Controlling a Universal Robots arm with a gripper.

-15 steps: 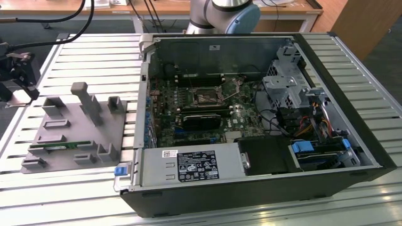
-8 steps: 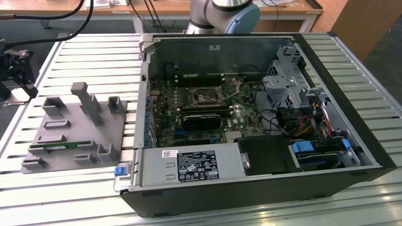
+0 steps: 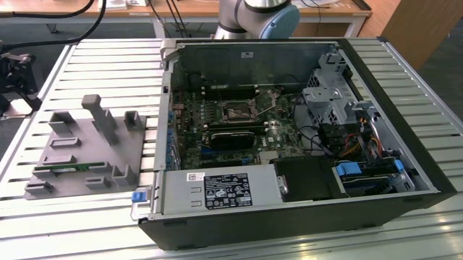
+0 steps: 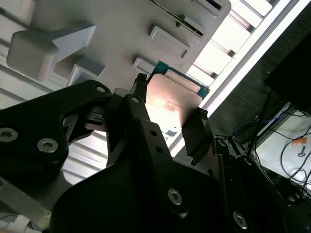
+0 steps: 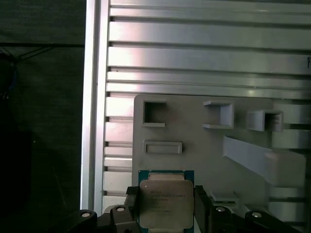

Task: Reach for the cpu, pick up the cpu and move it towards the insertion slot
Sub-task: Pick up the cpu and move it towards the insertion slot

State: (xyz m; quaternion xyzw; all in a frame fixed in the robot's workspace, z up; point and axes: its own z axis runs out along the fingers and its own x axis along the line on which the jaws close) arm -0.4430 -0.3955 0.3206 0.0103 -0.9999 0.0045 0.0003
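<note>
Clamping the cpu by two opposite edges, the gripper has a black finger pressed against each side in both wrist views, so it reads as closed on the chip. The cpu sits over the grey tray near its edge, probably lifted clear, though contact is hard to judge. In the exterior view the tray is at 9 o'clock of the open computer case. The insertion slot lies at 12 o'clock of the black block.

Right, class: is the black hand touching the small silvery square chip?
Touching. In the first wrist view the black hand has fingers flush against both green edges of the silvery square cpu, with no gap.
</note>
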